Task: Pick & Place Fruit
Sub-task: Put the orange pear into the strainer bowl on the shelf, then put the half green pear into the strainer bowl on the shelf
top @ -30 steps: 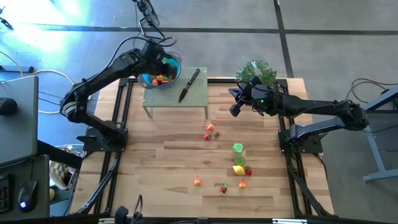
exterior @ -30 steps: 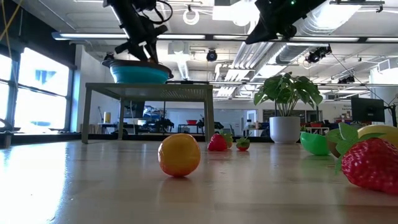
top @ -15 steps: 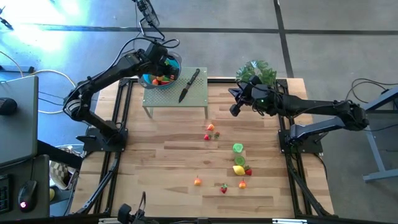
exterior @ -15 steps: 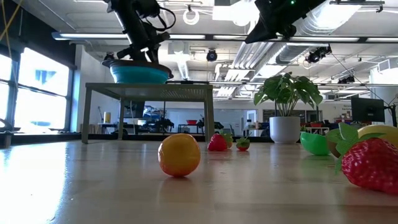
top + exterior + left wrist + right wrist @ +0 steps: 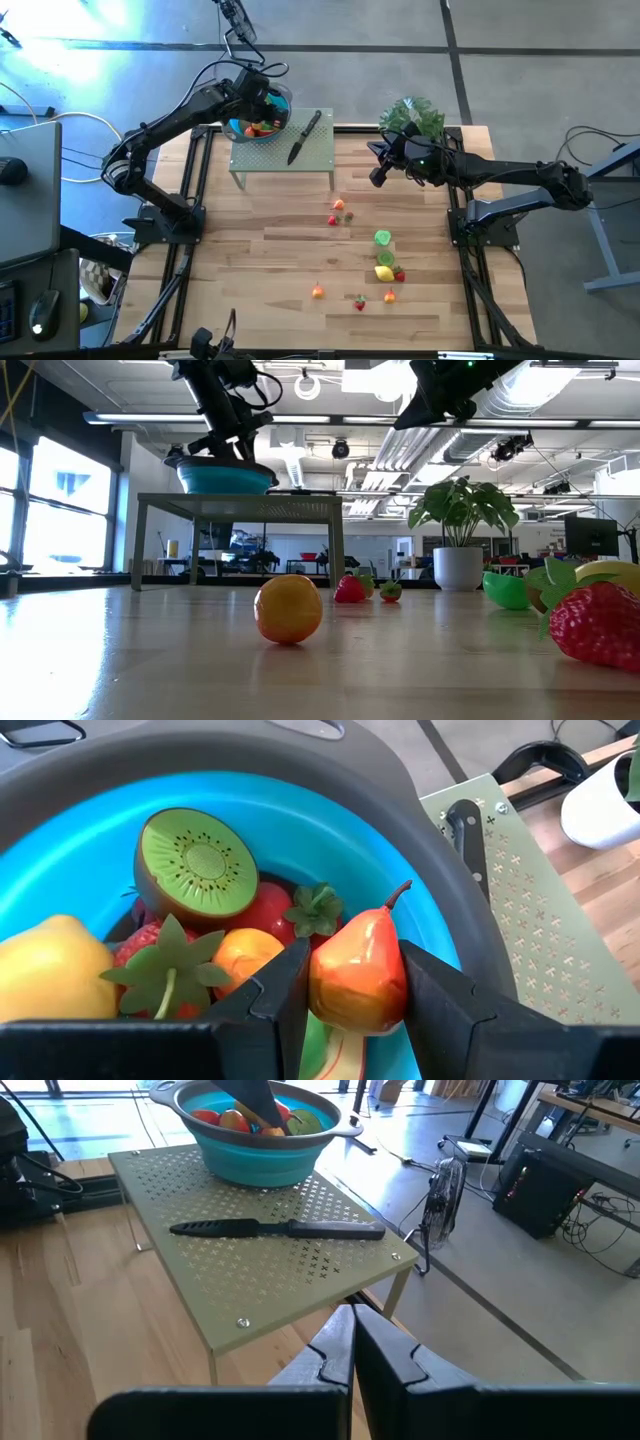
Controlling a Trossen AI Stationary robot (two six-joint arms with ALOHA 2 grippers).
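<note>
A blue bowl (image 5: 280, 105) with a grey rim stands on a green perforated stand (image 5: 310, 160) at the table's far left. It holds several toy fruit, among them a kiwi half (image 5: 195, 865), a lemon (image 5: 50, 970) and a strawberry (image 5: 165, 970). My left gripper (image 5: 358, 1010) reaches into the bowl from the left, shut on an orange-red pear (image 5: 358, 970). More fruit (image 5: 383, 255) lie scattered on the wooden table. My right gripper (image 5: 377, 177) hangs shut above the table beside the potted plant, holding nothing. My left gripper pinches the pear's round body (image 5: 325, 985) between its two fingers, one on each side. The fingers slant down into the bowl from its left side. The pear stands with its stem (image 5: 398, 895) up, inside the bowl's rim, over the other fruit; whether it rests on them is hidden.
A black-handled knife (image 5: 305, 137) lies on the stand to the right of the bowl. A leafy potted plant (image 5: 412, 115) stands at the table's far right. Bare wood lies along the table's left and near sides (image 5: 250, 270).
</note>
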